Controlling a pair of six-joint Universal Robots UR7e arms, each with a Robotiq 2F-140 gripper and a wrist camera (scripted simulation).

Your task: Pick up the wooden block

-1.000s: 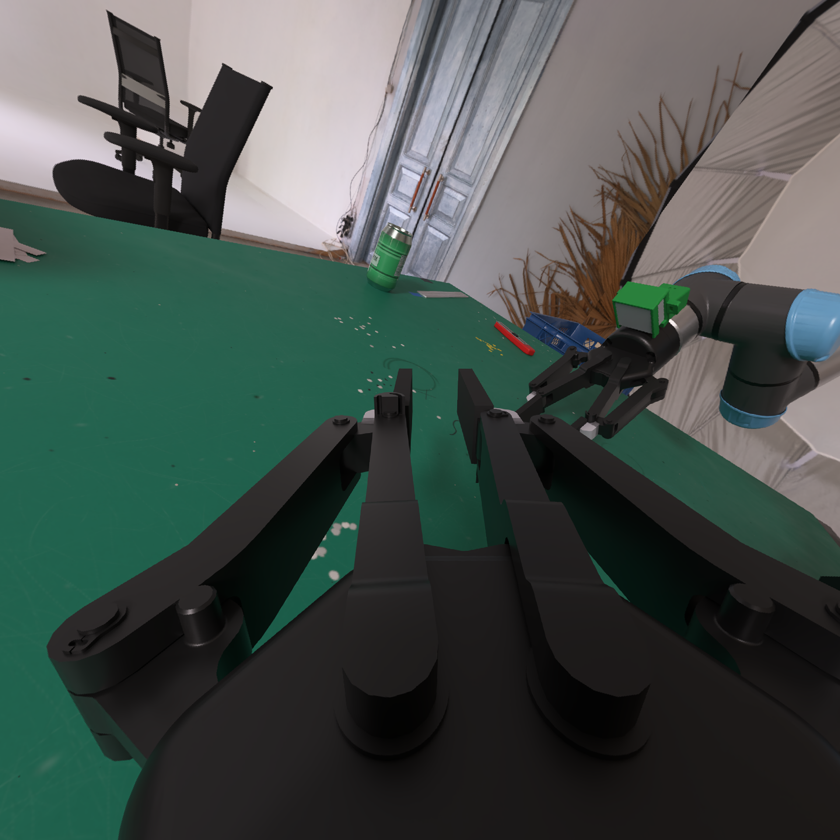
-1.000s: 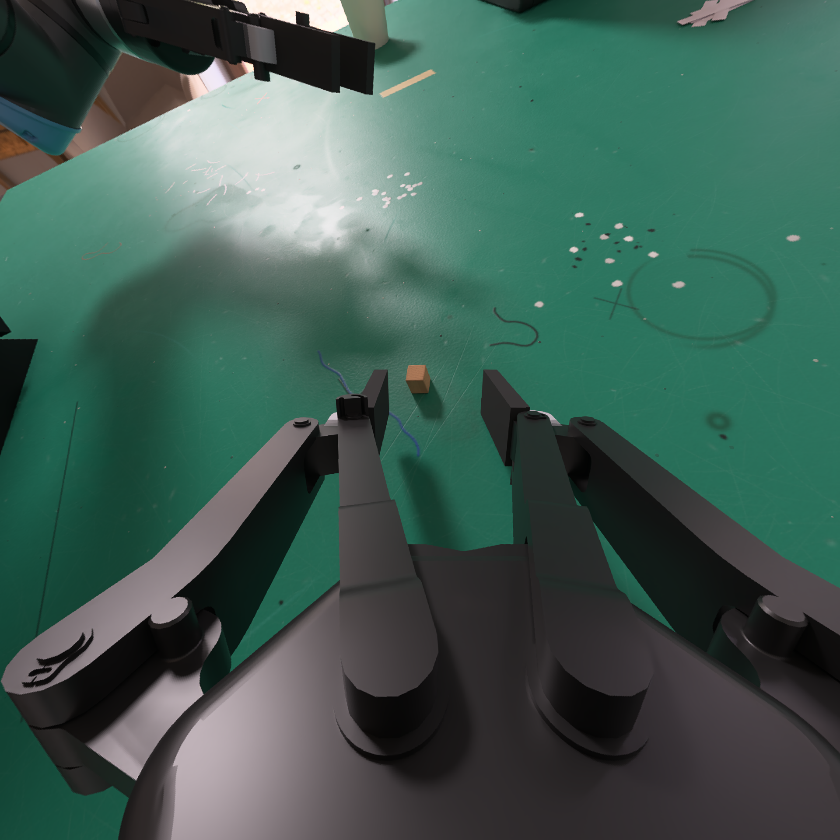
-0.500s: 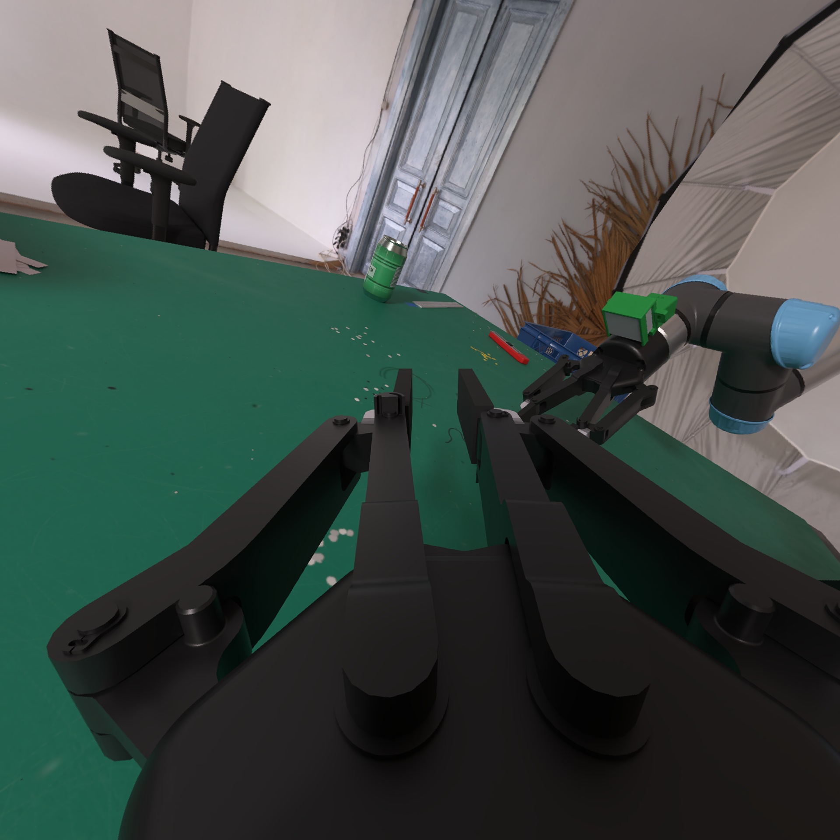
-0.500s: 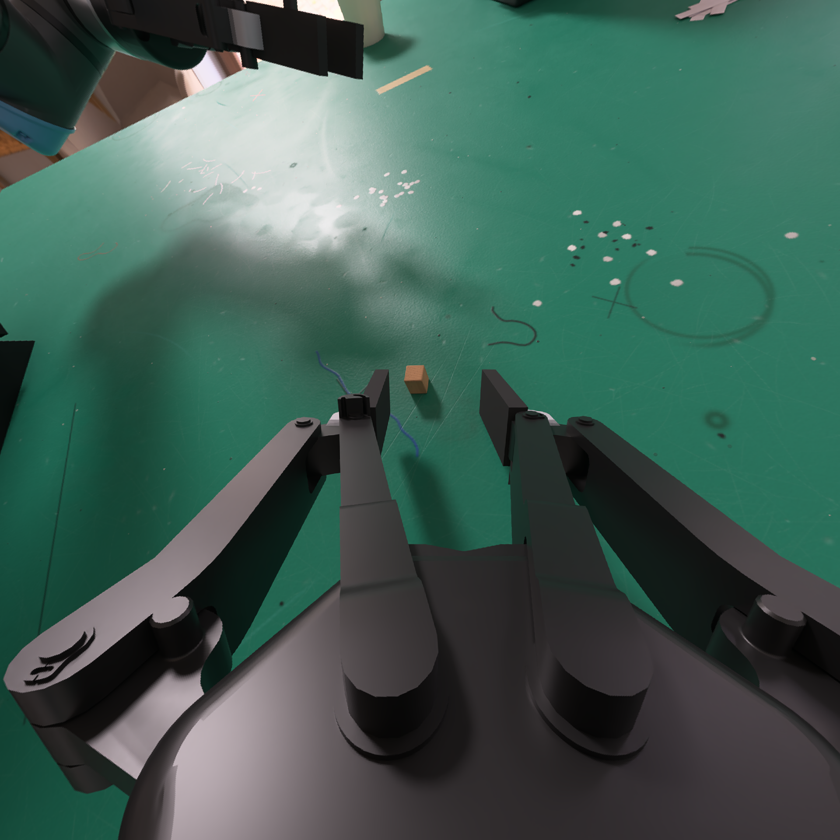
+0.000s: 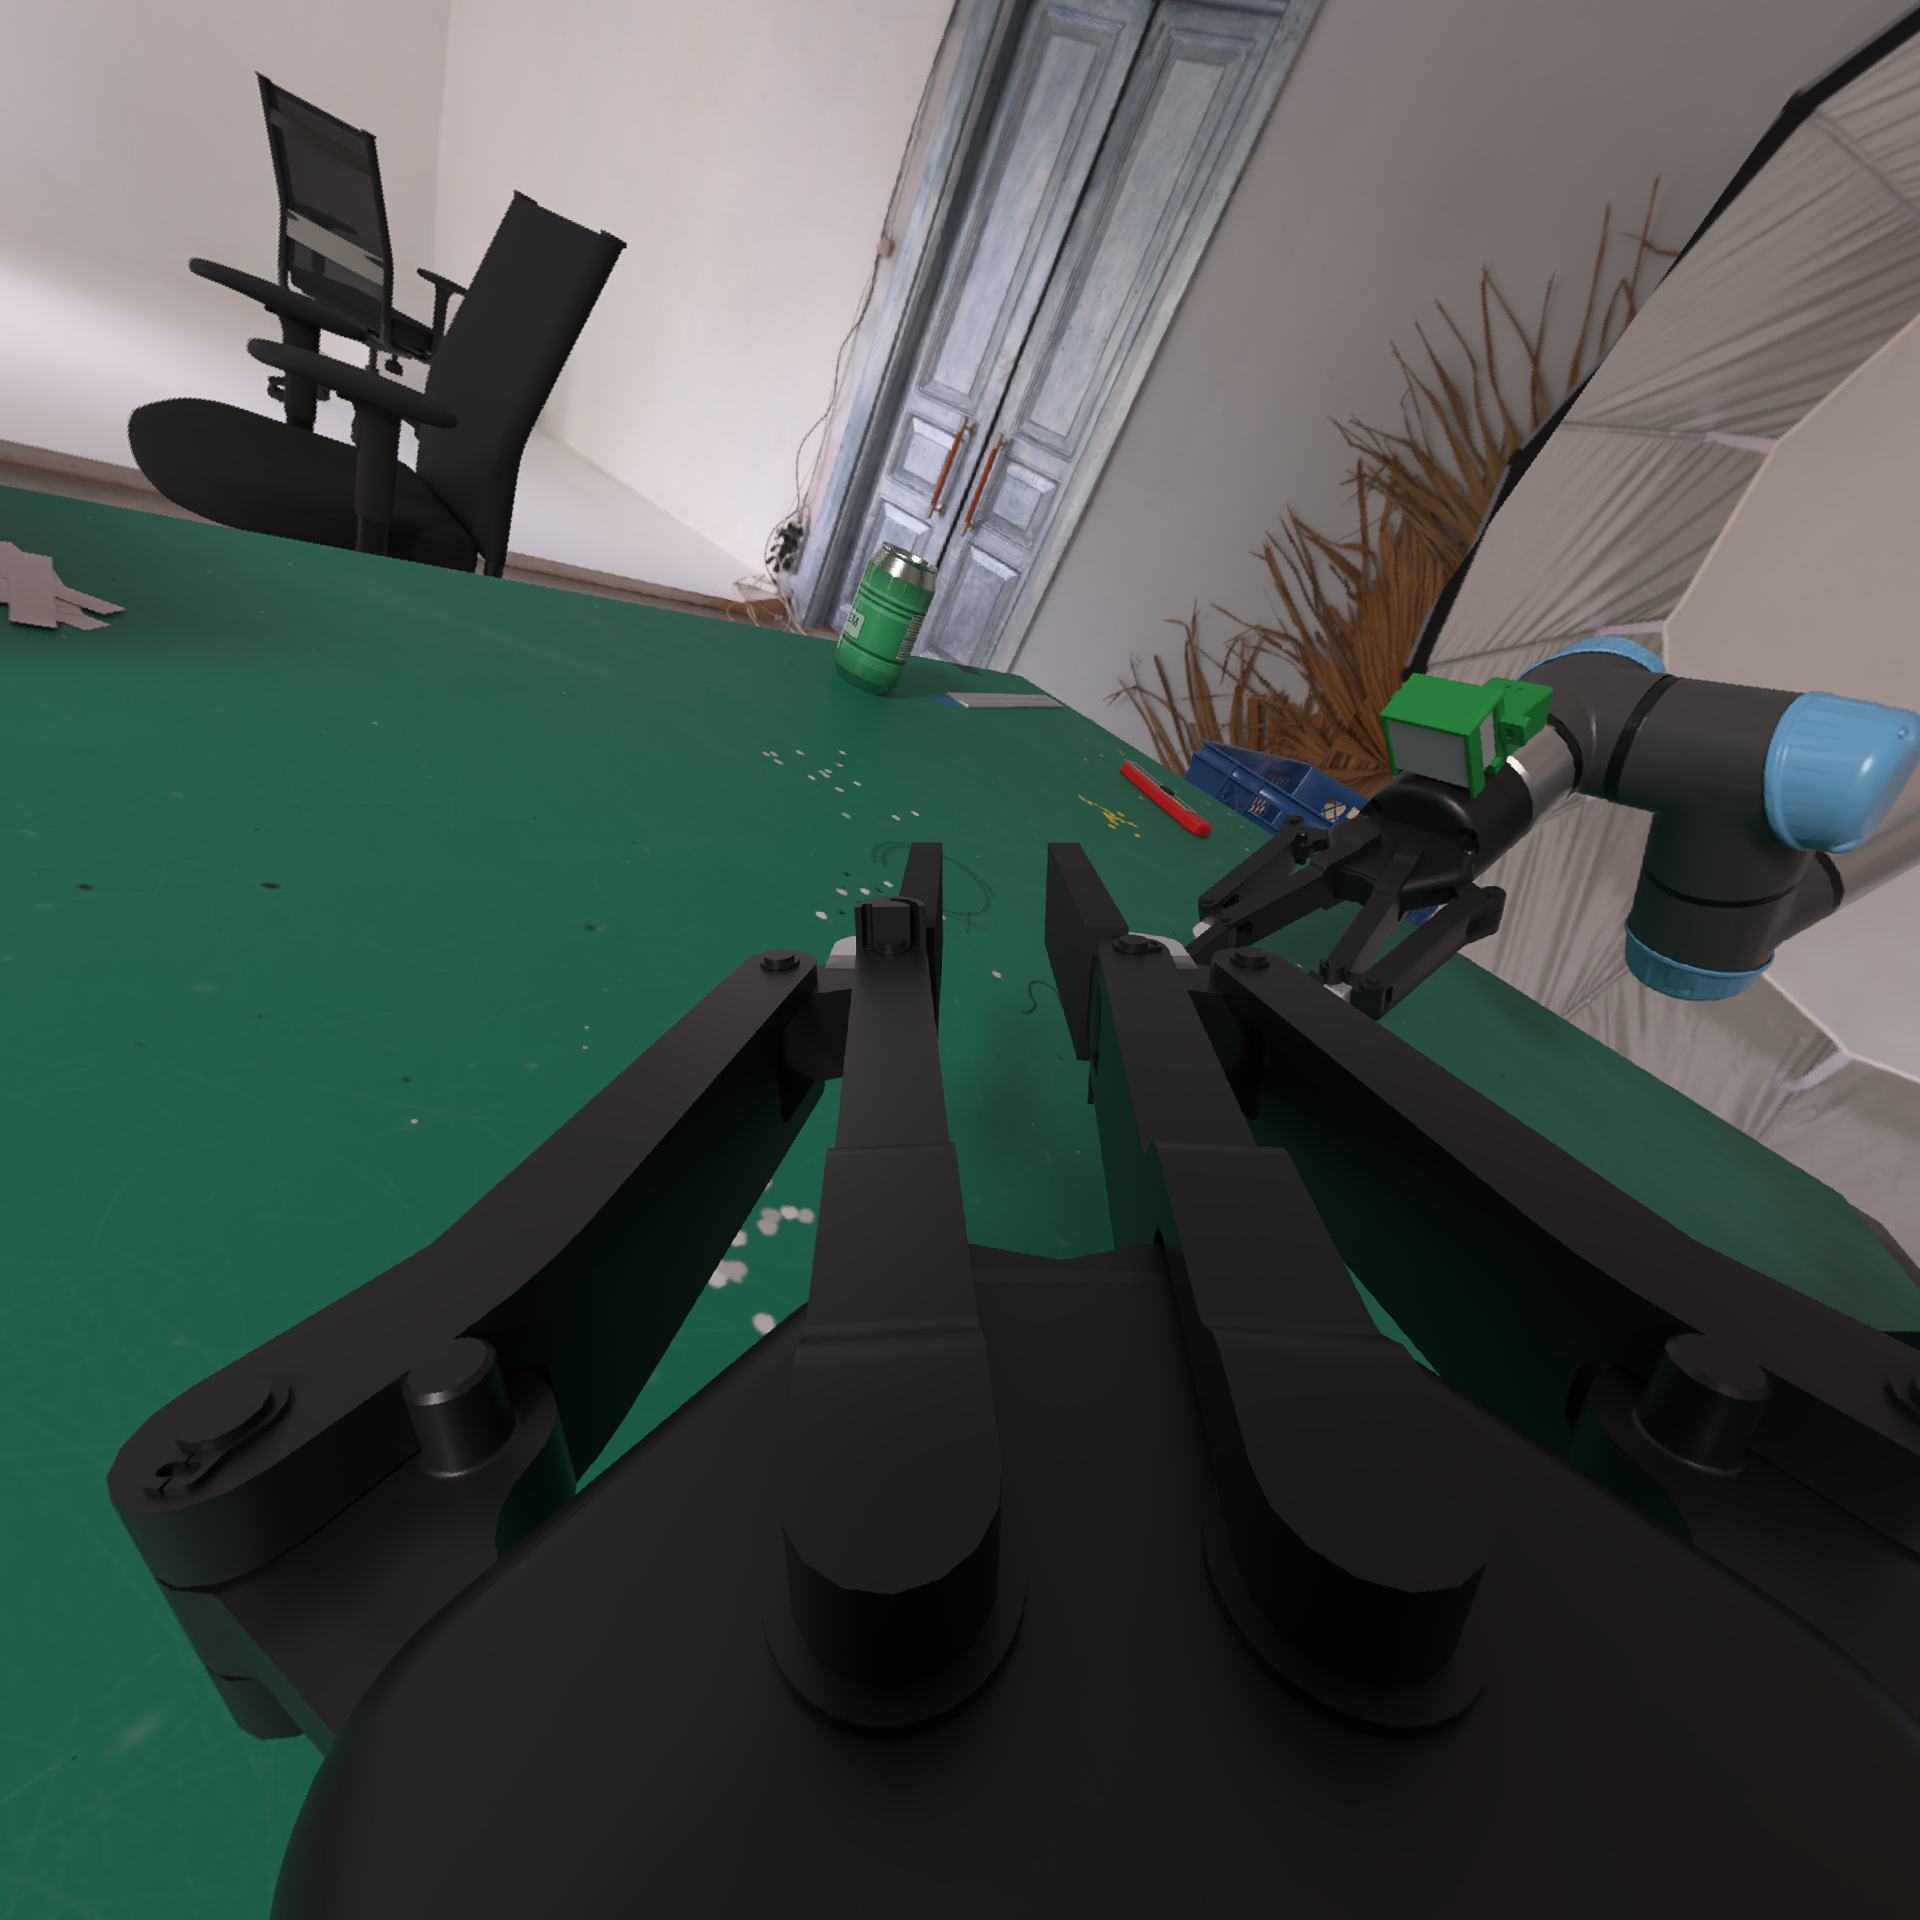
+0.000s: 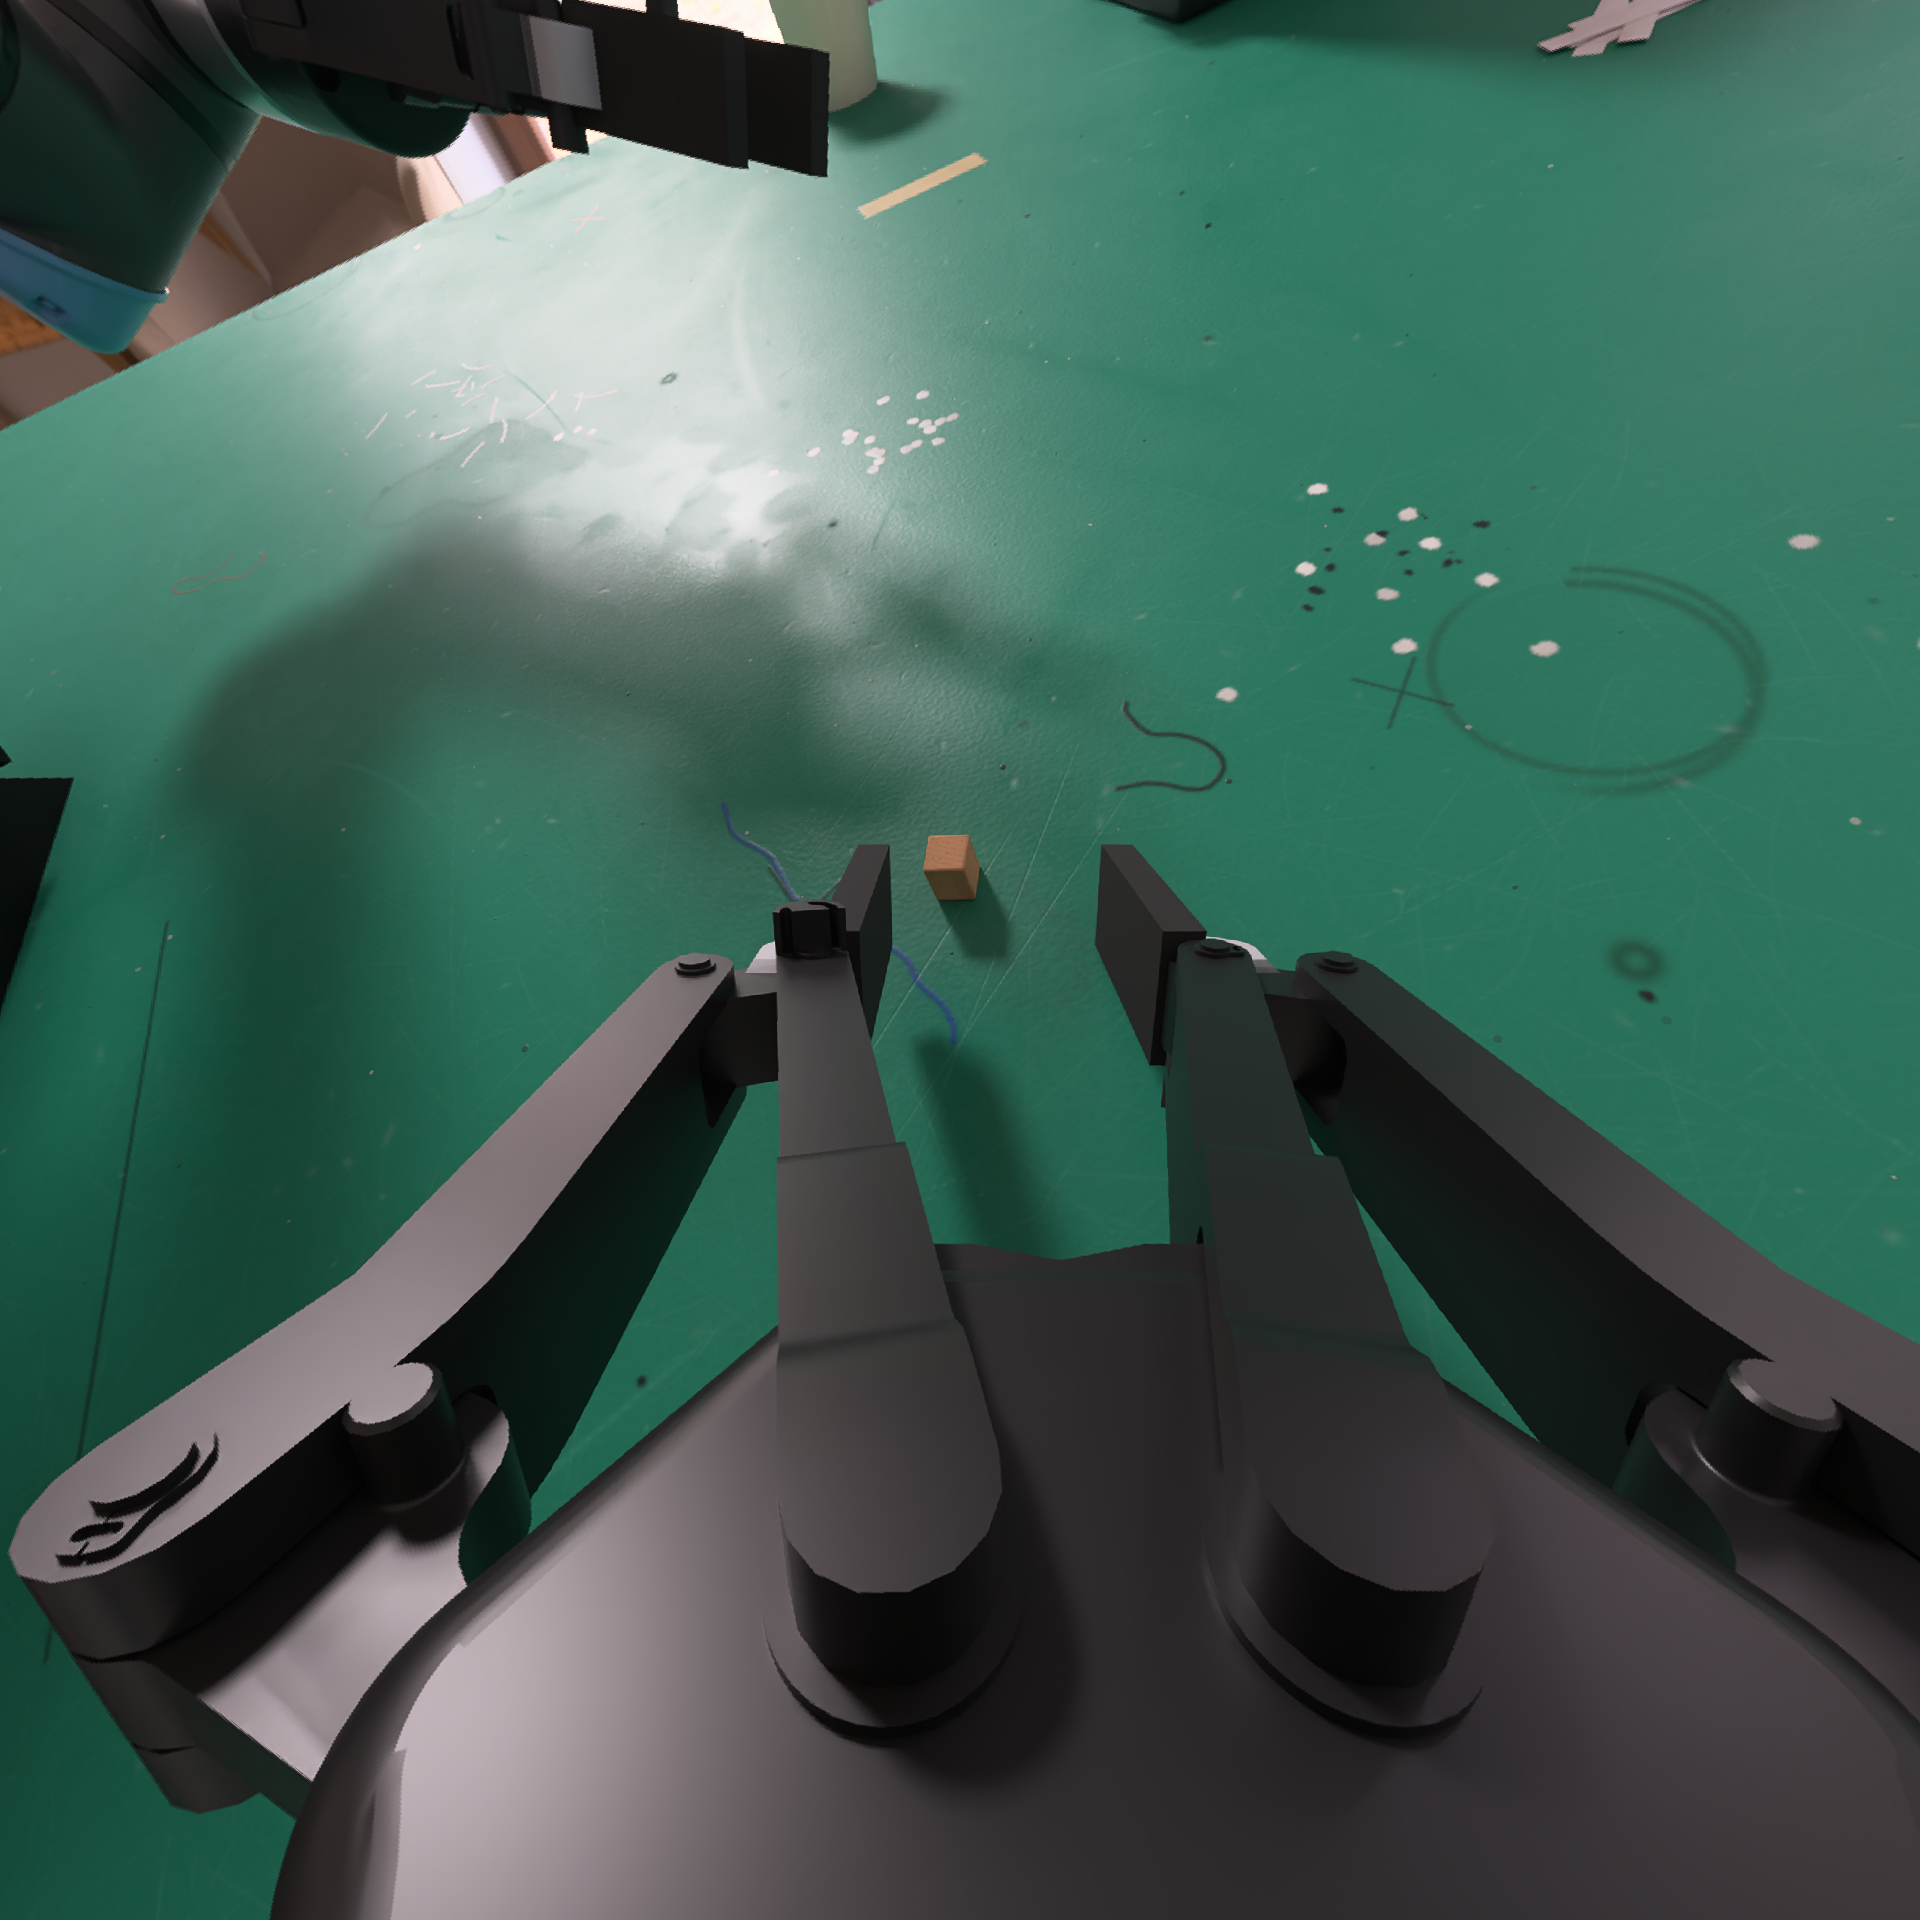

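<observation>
Since the earlier frames, the left pincer (image 5: pixel 994 888) has hardly been moved; the right pincer (image 6: pixel 994 894) has barely been shifted above the wooden block (image 6: pixel 951 865).

Approach stage, grasp not yet made: the wooden block is seen resting on the green counter (image 6: pixel 1455 312), below the right pincer's gap and nearer its left finger. Both pincers are held moderately apart and empty. Descent, closing and lifting are judged to remain.
</observation>
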